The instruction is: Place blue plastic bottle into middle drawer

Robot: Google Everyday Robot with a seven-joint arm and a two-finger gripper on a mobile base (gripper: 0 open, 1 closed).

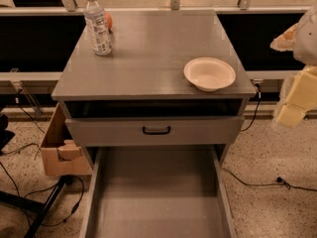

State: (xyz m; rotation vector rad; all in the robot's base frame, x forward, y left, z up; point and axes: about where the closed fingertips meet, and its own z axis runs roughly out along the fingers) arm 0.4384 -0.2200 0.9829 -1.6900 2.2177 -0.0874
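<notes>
— Where does my one camera look from?
— From up high, in front of the grey cabinet (148, 63). I look down at its top and front.
— How near am I?
— Near. The open middle drawer (158, 197) runs off the bottom edge. The gripper (294, 103) hangs at the right edge, beside the cabinet.

Clear blue plastic bottle (97, 26), matt grey middle drawer (158, 197), smooth bowl (209, 74), cardboard box (52, 144), matt cream claw (295, 103) at rt edge.
</notes>
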